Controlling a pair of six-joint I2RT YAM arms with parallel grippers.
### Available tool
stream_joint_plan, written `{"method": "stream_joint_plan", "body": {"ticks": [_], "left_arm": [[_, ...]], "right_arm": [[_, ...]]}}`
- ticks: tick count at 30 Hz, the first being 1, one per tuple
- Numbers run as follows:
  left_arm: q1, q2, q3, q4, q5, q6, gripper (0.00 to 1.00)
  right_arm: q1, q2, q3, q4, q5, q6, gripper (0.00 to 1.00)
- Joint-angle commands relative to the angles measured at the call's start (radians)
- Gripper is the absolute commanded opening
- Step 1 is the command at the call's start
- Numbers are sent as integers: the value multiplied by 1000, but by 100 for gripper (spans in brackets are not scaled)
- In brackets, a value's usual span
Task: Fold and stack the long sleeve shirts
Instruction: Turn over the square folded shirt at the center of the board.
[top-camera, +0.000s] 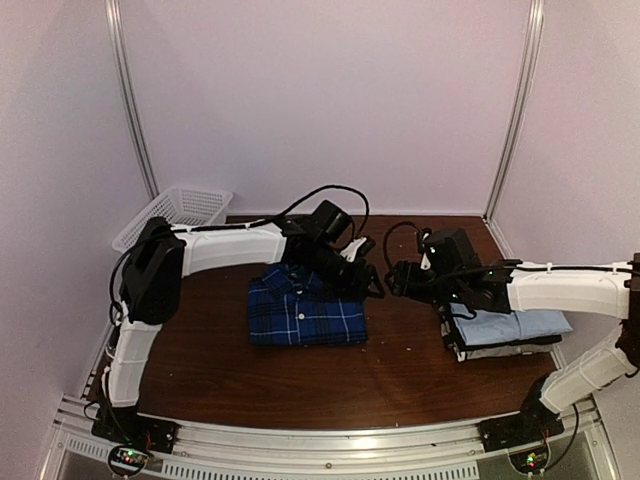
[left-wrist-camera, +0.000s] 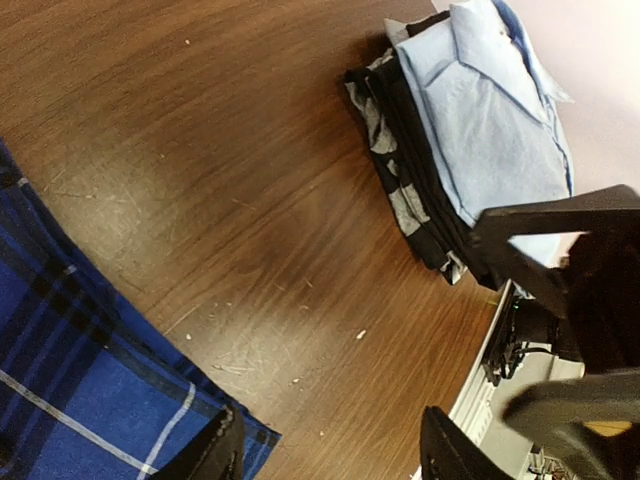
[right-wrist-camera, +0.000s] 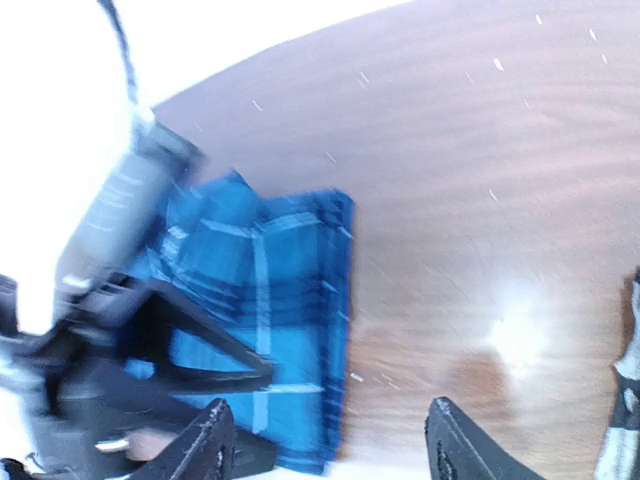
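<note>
**Top external: plaid folded mid-tabletop, both grippers empty beside it**

- plaid shirt (top-camera: 305, 312) lies as a flat folded rectangle at the middle of the tabletop (top-camera: 200, 350), collar toward the far side.
- stack (top-camera: 500, 345) sits at the right, well apart from the plaid. The light blue shirt (top-camera: 510, 326) is on top, with darker and grey folds under it.
- left gripper (left-wrist-camera: 330, 455): jaws spread, nothing between them. Left wrist view puts them over bare wood just off the plaid's corner.
- right gripper (right-wrist-camera: 330, 440): jaws spread too, and empty. It hangs between the plaid and the stack. Right wrist view is motion-blurred, so I can't read the fold edges there.
- white basket (top-camera: 175, 212) at far left isn't involved.

My read: folding on the plaid looks finished, and the step in hand is letting go and pulling back from it.

To stack it well:
- Take it from two opposite edges, one arm each, low enough to catch every layer. Pinching only the top layer will open the fold on lift.
- Close both sides before lifting, then raise level and in sync.
- Clear the stack's height before moving across, so the light blue one isn't dragged off.
- Set it down squared to the light blue shirt, with collars on the same side.
- Open the jaws, then back out sideways rather than up through the cloth.

Risk: a sleeve may slip out from underneath.
</note>
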Motion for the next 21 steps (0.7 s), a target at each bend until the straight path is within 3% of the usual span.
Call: {"method": "stream_joint_plan", "body": {"ticks": [1, 5, 14, 21], "left_arm": [[49, -79, 26, -3, -73, -3, 62], [109, -215, -162, 25, -166, -11, 62], [299, -516, -642, 122, -232, -22, 61], [401, -581, -791, 158, -229, 2, 65]], "right_arm": [[6, 53, -16, -36, -32, -50, 68], [24, 145, 33, -19, -91, -80, 69], [29, 336, 147, 18, -156, -128, 69], [-6, 467, 282, 8, -168, -169, 70]]}}
